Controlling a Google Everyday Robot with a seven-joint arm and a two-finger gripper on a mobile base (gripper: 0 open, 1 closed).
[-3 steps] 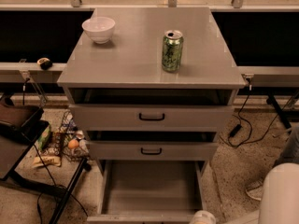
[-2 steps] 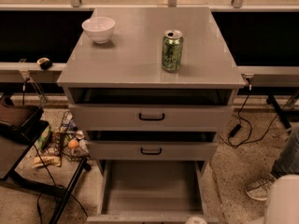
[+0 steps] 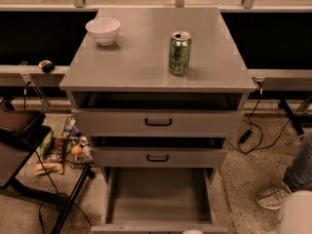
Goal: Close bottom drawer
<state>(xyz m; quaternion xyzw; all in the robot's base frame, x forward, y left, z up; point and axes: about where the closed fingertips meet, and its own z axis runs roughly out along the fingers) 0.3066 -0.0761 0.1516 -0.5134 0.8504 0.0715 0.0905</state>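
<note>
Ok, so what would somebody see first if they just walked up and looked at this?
Probably the bottom drawer, pulled far out at the foot of the grey cabinet. Next, the green can standing upright on the cabinet top, with a white bowl near the top's back left corner. The gripper barely shows at the picture's bottom edge, just in front of that drawer.

Single view: camera high, in front of cabinet (image 3: 156,112), tilted down onto worktop (image 3: 141,57) and open bottom drawer (image 3: 158,195), close range; gripper (image 3: 192,231) barely shows at bottom edge
</note>
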